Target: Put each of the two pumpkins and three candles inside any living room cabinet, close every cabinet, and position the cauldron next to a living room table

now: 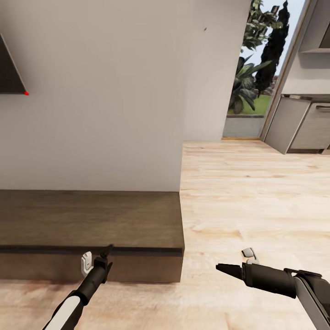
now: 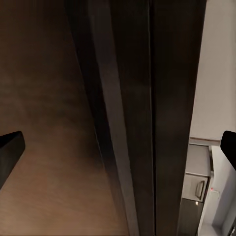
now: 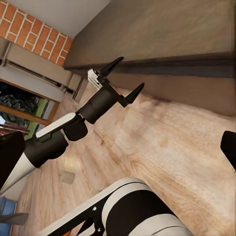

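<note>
Two grippers spread, empty: left gripper (image 1: 108,255) at front edge of closed cabinet (image 1: 91,220); right gripper (image 1: 223,267) over wood floor (image 1: 256,197), well apart.

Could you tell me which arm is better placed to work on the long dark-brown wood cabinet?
Left. The left gripper, open, sits at the long dark-brown wood cabinet's front edge; the right gripper hangs over bare floor beyond its end.
</note>
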